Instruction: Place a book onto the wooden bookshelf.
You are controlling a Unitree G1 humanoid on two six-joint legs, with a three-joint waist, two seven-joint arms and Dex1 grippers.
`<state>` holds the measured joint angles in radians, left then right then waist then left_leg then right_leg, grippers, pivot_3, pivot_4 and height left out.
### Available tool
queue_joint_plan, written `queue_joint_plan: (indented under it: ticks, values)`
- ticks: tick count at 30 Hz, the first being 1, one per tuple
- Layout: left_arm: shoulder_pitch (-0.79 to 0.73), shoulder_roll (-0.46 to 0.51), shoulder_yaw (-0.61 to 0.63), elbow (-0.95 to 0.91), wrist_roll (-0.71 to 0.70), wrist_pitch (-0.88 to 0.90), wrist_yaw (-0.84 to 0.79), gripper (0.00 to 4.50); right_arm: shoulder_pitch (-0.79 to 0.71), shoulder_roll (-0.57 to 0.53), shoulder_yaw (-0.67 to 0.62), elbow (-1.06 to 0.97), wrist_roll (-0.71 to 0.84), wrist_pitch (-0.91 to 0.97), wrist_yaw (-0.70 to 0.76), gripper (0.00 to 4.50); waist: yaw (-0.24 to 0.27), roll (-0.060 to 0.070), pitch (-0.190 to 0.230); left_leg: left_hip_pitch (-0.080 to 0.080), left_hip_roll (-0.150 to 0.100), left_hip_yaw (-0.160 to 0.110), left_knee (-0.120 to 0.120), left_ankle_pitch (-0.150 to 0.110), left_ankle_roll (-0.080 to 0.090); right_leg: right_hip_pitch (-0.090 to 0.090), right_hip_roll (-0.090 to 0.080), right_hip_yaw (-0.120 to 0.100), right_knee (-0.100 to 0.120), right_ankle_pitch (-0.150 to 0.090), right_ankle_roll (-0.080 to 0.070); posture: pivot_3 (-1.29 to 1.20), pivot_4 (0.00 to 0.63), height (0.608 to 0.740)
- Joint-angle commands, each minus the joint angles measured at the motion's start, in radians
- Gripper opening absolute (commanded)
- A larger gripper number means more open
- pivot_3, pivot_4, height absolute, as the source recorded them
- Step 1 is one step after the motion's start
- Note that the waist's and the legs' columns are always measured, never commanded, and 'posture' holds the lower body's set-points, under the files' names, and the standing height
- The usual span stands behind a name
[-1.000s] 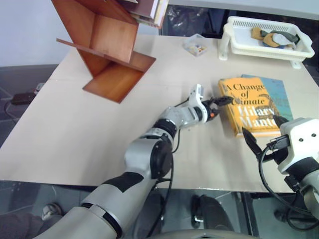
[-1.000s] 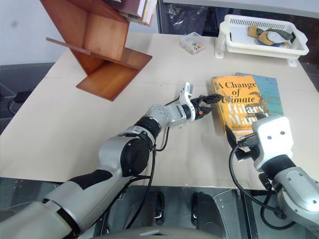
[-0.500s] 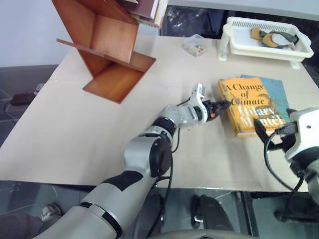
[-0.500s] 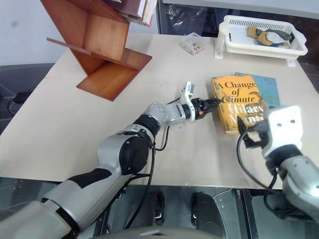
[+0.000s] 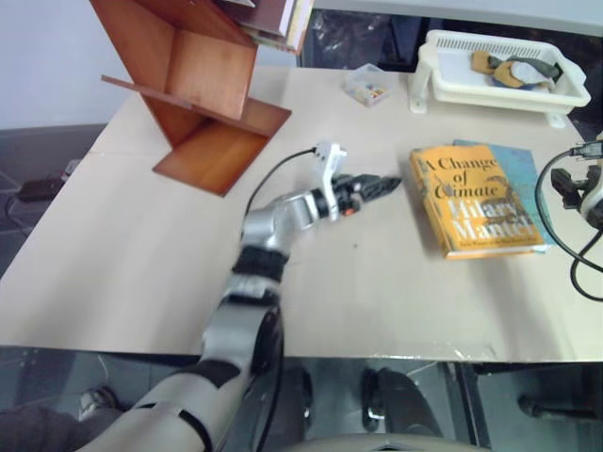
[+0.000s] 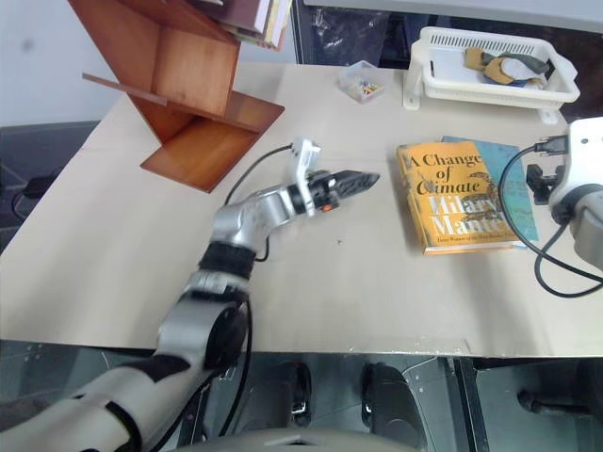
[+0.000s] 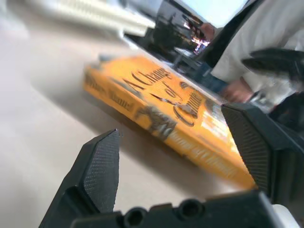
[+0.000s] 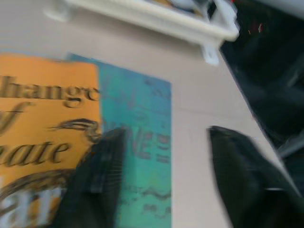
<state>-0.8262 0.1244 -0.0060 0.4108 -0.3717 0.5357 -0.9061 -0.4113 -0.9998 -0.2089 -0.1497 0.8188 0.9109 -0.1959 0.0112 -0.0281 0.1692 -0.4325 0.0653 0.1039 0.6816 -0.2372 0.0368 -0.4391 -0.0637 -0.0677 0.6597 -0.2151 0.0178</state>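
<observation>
The orange-yellow book (image 5: 476, 202) lies flat on the table, right of centre, on top of a teal book (image 5: 529, 179). My left gripper (image 5: 386, 182) hovers level a short way left of the book's spine, apart from it. In the left wrist view its fingers (image 7: 102, 166) stand open, with the book (image 7: 190, 123) ahead of them. My right gripper (image 8: 166, 132) is open over the right side of the teal book (image 8: 137, 142), holding nothing. The reddish-brown wooden bookshelf (image 5: 203, 94) stands tilted at the table's far left.
A white slatted tray (image 5: 499, 89) with a few items sits at the far right, and a small clear box (image 5: 369, 83) is left of it. Dark books (image 5: 283, 19) rest in the shelf's upper compartment. Bare tabletop lies between the shelf and the book.
My left gripper has drawn back to the left, away from the book's edge, and rolled over. My right arm has swung from in front of the book out to its right side.
</observation>
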Motion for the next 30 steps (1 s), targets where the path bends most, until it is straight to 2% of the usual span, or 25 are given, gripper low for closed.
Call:
queue_joint_plan:
  ticks: [1,2,3,4,7,13,21,30]
  values:
    - [0.076,0.138,-0.060,-0.301,-0.021,-0.087,-0.182,3.98,-0.146,0.029,0.034,0.177,-0.110,0.017,0.073,0.71,-0.001,0.001,0.000,0.000,0.000,0.001,0.000,0.000,0.000,0.000,0.000,0.000,0.000,0.000,0.000,0.00,0.150,0.740]
    - [0.093,0.168,-0.051,-0.342,-0.050,-0.073,-0.208,3.98,-0.183,0.043,0.043,0.224,-0.133,0.022,0.089,0.21,0.000,0.001,0.000,0.001,0.000,0.002,0.000,0.000,0.000,-0.001,0.000,0.002,0.001,0.000,0.000,0.00,0.150,0.740]
    - [0.106,0.205,-0.029,-0.385,-0.097,-0.041,-0.244,4.23,-0.227,0.063,0.052,0.290,-0.159,0.018,0.108,0.02,0.002,0.001,0.000,0.001,0.000,0.002,0.001,0.000,0.001,-0.001,0.000,0.002,0.001,0.000,0.000,0.00,0.150,0.740]
    - [0.115,0.243,-0.011,-0.424,-0.133,-0.013,-0.269,4.49,-0.270,0.080,0.060,0.361,-0.187,0.006,0.129,0.00,0.000,0.001,0.000,0.000,0.000,0.002,0.002,-0.002,0.004,-0.001,0.000,0.001,0.001,0.000,0.000,0.00,0.150,0.740]
    - [0.143,0.351,0.023,-0.541,-0.187,0.002,-0.326,4.49,-0.372,0.107,0.095,0.573,-0.288,-0.061,0.201,0.00,0.002,0.002,0.000,0.000,0.000,0.001,0.003,-0.003,0.005,0.000,0.000,0.001,0.001,0.000,0.000,0.00,0.150,0.740]
    - [0.179,0.467,0.067,-0.690,-0.277,0.074,-0.311,4.49,-0.496,0.145,0.152,0.899,-0.461,-0.208,0.331,0.00,-0.002,0.002,0.000,0.000,0.000,0.002,0.002,-0.003,0.005,-0.001,0.000,0.002,0.001,0.000,0.001,0.00,0.150,0.740]
    - [0.212,0.522,0.097,-0.814,-0.365,0.152,-0.212,4.49,-0.657,0.210,0.170,1.342,-0.640,-0.504,0.450,0.00,-0.023,0.004,0.001,0.001,0.000,0.002,0.002,-0.003,0.005,-0.001,0.000,0.003,0.001,0.000,0.001,0.00,0.150,0.740]
    - [0.289,0.576,0.164,-0.934,-0.465,0.218,-0.097,4.49,-0.678,0.231,0.179,1.474,-0.777,-0.620,0.629,0.00,-0.027,0.004,0.002,0.002,0.000,0.003,0.002,0.000,0.001,0.000,0.000,0.004,0.002,0.001,0.001,0.00,0.150,0.740]
